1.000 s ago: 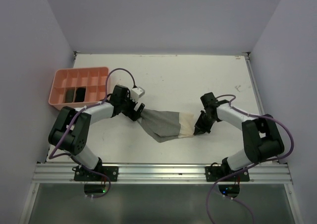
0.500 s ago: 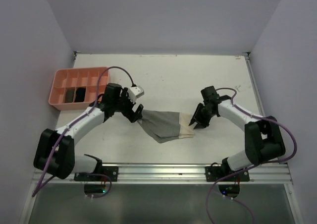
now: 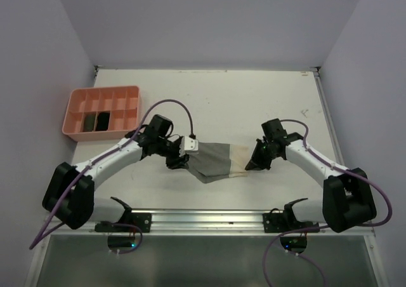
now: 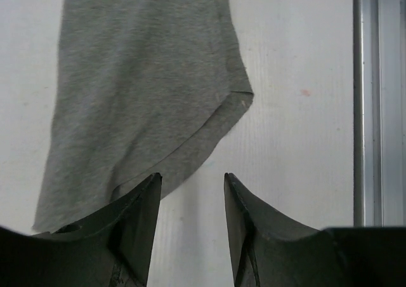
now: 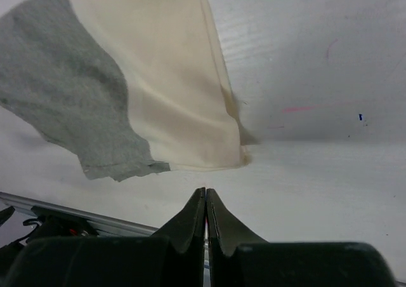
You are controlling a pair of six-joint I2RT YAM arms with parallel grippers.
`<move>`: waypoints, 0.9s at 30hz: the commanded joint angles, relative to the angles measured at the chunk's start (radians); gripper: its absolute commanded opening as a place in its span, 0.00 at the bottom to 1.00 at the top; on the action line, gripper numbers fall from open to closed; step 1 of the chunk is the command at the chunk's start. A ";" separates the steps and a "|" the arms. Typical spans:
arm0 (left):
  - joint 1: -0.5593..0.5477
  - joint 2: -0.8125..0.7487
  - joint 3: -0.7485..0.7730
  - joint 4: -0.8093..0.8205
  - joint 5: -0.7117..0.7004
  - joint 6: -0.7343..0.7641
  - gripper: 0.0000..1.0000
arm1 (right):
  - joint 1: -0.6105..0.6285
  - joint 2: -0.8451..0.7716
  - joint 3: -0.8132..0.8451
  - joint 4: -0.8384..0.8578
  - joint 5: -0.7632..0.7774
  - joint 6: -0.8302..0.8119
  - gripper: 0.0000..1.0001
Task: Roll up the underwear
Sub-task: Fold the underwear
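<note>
One overhead view, two close wrist views over underwear (image 3: 214, 160)

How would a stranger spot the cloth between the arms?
On the table, near the front edge, between the left gripper and right gripper, the underwear lies unrolled. It is grey with a cream band at its right end, unlike the dark pieces in the pink tray.

Pink tray (image 3: 104, 100) far-left on white table (image 3: 222, 103).
</note>
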 commanded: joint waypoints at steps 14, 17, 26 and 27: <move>-0.317 0.135 -0.052 0.303 -0.144 -0.119 0.45 | 0.033 0.054 -0.151 0.183 0.035 0.137 0.04; -0.340 0.161 -0.052 0.351 -0.190 -0.147 0.43 | 0.031 0.050 -0.154 0.180 0.038 0.138 0.04; -0.380 0.227 -0.029 0.399 -0.259 -0.172 0.34 | 0.031 0.042 -0.162 0.170 0.049 0.134 0.04; -0.383 0.233 -0.026 0.393 -0.254 -0.170 0.31 | 0.033 0.040 -0.163 0.166 0.051 0.134 0.04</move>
